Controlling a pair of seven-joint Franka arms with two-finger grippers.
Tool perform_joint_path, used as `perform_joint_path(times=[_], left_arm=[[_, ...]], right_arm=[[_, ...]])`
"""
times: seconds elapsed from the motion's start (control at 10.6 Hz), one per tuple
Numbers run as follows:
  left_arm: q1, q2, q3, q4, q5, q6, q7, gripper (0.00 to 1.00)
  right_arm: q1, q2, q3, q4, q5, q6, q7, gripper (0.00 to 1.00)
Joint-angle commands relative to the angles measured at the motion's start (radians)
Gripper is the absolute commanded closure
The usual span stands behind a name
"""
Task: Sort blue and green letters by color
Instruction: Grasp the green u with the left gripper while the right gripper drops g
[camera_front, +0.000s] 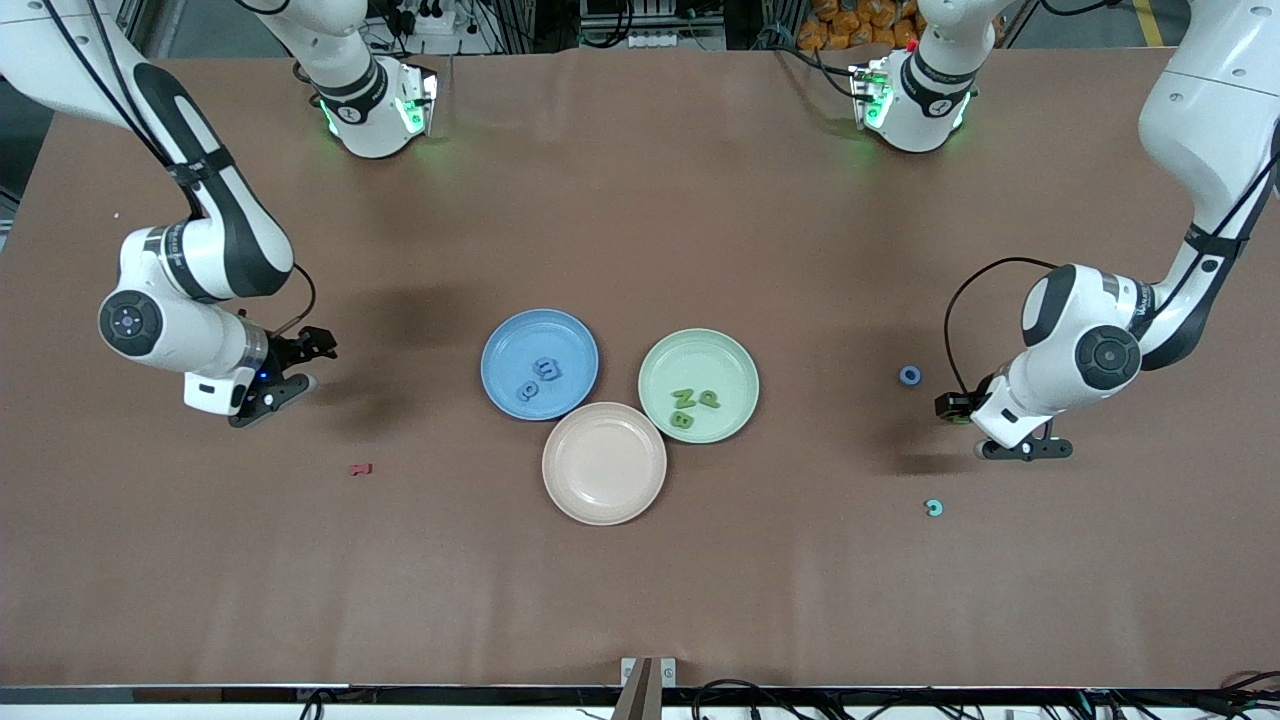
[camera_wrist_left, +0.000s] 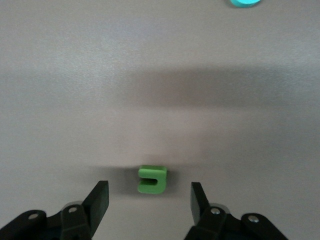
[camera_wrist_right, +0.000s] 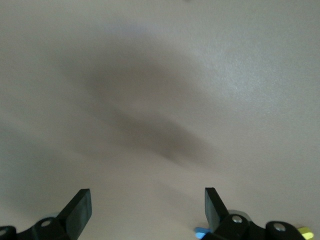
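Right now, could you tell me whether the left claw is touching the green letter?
Apart. The left wrist view shows the green letter lying between the left claw's open fingers, with bare table on both sides.

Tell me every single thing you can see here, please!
blue plate: one, blue, mid-table, toward the right arm's end.
blue letters: two in the blue plate.
green plate: one, pale green, beside the blue plate.
green letters: three in the green plate.
pink plate: one, nearest the front camera.
green piece: one, on the table between the left gripper's fingers.
blue ring: one, near the left arm.
teal C: one.
red letter: one.
left gripper: open.
right gripper: open, moving.
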Motion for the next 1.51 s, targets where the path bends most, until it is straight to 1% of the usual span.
perform_joint_path(times=[0.0, 0.28, 0.38, 0.47, 0.57, 0.66, 0.76, 0.85, 0.95, 1.23, 1.42], left_arm=[[-0.002, 0.019, 0.006, 0.012, 0.074, 0.009, -0.027, 0.29], [-0.009, 0.031, 0.007, 0.020, 0.076, 0.009, -0.047, 0.32], [-0.014, 0.040, 0.007, 0.026, 0.077, 0.009, -0.050, 0.36], [-0.014, 0.045, 0.007, 0.026, 0.082, 0.009, -0.050, 0.42], [-0.014, 0.048, 0.007, 0.026, 0.099, 0.009, -0.052, 0.47], [-0.014, 0.052, 0.007, 0.027, 0.105, 0.009, -0.052, 0.55], [-0.014, 0.052, 0.007, 0.033, 0.106, 0.009, -0.052, 0.67], [-0.014, 0.054, 0.006, 0.033, 0.117, 0.009, -0.052, 0.81], [-0.015, 0.054, 0.007, 0.035, 0.119, 0.009, -0.052, 0.99], [-0.038, 0.033, 0.004, 0.041, 0.120, 0.001, -0.093, 1.00], [-0.107, -0.006, -0.003, 0.058, 0.113, -0.013, -0.150, 1.00]], right_arm=[[-0.102, -0.033, 0.019, -0.139, -0.110, 0.162, -0.174, 0.00], [-0.169, -0.067, 0.019, -0.179, -0.112, 0.176, -0.363, 0.00], [-0.192, -0.075, 0.019, -0.203, -0.113, 0.216, -0.420, 0.00], [-0.206, -0.075, 0.017, -0.225, -0.119, 0.254, -0.448, 0.00], [-0.219, -0.075, 0.017, -0.236, -0.140, 0.279, -0.451, 0.00], [-0.226, -0.070, 0.017, -0.236, -0.170, 0.285, -0.451, 0.00], [-0.232, -0.064, 0.017, -0.236, -0.180, 0.293, -0.451, 0.00], [-0.234, -0.058, 0.017, -0.236, -0.200, 0.302, -0.451, 0.00], [-0.243, -0.050, 0.016, -0.236, -0.217, 0.305, -0.451, 0.00], [-0.274, -0.009, 0.016, -0.236, -0.279, 0.348, -0.446, 0.00], [-0.275, 0.002, 0.014, -0.234, -0.289, 0.353, -0.442, 0.00]])
